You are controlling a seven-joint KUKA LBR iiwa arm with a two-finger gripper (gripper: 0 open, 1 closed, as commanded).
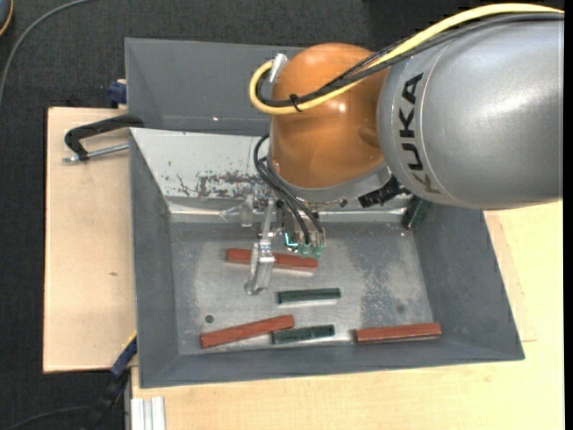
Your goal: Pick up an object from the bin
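Red-brown bar (240, 256), flat and narrow: lies just left of the frame's centre on the bin floor, running left to right with a slight tilt. Its middle is covered by the gripper (260, 280), which stands over and across it, the metal tip reaching down to the floor just below the bar's lower edge. How far the gripper is open cannot be told, nor whether it has hold of the bar.

Dark green bar (308, 296): same form, just below and to the right of the gripper, apart from it, lying nearly level.

Long red-brown bar (247, 331): lower left of the floor, its right end raised slightly toward the frame's top.

Second dark green bar (303, 334): just beside the long bar's right end, near the front wall.

Third red-brown bar (397, 333): lower right of the floor, level, well apart from the gripper.

Grey metal bin (161, 267): sloping walls, scuffed flat floor, scratches on the upper-left wall.

Orange wrist cover (327, 119): rounded, above the gripper at upper centre, with a yellow cable (261, 86) looped at its top. Silver arm link (483, 106): upper right of the frame.
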